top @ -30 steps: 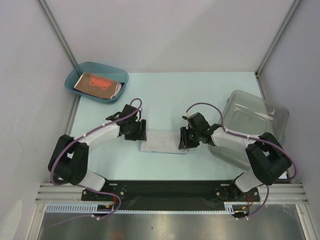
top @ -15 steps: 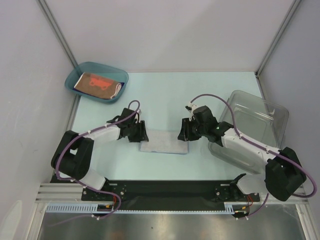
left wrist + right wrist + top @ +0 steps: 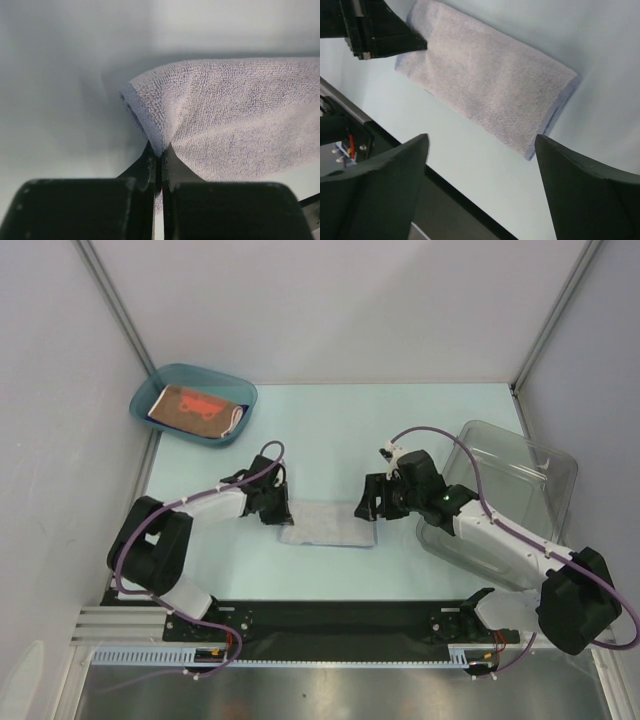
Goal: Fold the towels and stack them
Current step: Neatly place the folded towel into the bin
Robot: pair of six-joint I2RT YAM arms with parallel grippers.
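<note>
A light-blue towel (image 3: 328, 525) lies folded flat on the table between the two arms. My left gripper (image 3: 283, 508) is at its left end. In the left wrist view that gripper (image 3: 161, 152) is shut on the towel (image 3: 235, 115), pinching a puckered bit of its folded edge. My right gripper (image 3: 367, 500) hovers by the towel's right end, apart from it. Its jaws (image 3: 481, 137) stand open and empty above the bare table, with the towel (image 3: 485, 80) just beyond them. A brown-red towel (image 3: 195, 405) lies folded in the teal tray.
The teal tray (image 3: 200, 370) sits at the back left corner. A clear plastic bin (image 3: 510, 480) stands on the right, beside the right arm. Grey walls close in both sides and the back. A black rail (image 3: 340, 618) runs along the near edge.
The left gripper has closed on the light-blue towel's left edge. The right gripper has opened wider and drawn slightly back from the towel's right end, its arm stretching out.
</note>
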